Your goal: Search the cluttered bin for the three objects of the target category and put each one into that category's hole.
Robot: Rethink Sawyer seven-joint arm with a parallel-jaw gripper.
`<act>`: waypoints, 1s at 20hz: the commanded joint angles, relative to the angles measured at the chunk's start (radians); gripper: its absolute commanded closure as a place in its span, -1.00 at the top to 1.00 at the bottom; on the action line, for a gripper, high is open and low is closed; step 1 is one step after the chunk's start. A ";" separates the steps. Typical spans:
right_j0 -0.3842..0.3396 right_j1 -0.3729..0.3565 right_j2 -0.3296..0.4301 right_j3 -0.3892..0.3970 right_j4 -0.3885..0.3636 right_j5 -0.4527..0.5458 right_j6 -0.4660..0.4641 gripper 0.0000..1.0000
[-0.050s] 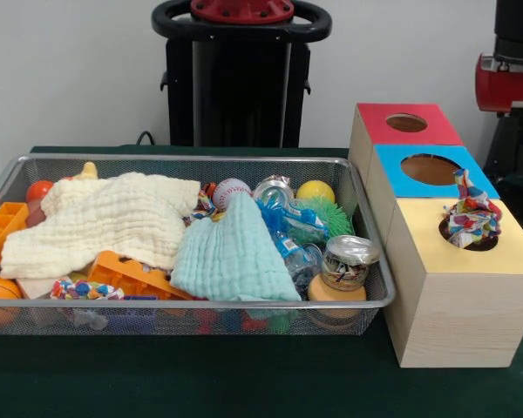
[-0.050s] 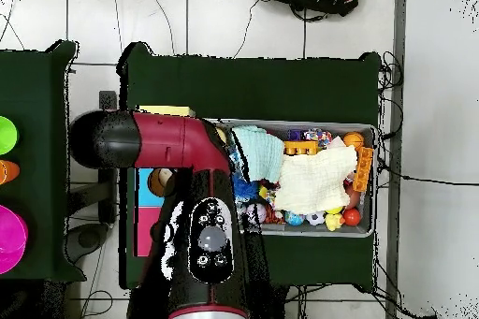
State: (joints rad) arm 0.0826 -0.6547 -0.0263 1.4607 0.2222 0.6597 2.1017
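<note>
Nearest, the yellow box holds a rag toy right of the bin, whose matching rag toy lies at its far left; gripper unseen, jaw state untellable.

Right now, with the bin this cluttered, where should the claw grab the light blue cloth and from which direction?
Probably the raised peak of the light blue cloth, coming straight down from above. In the front view it drapes like a tent over the clutter, its point standing up near the baseball, so a fold there can be pinched. Its lower edges lie flat against the orange block and the bottle, leaving little room.
</note>
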 commanded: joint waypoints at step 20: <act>0.071 0.158 -0.030 0.249 0.002 -0.449 0.235 -1.00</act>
State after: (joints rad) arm 0.1300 -0.6432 -0.0323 1.6358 0.2459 0.3484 2.1017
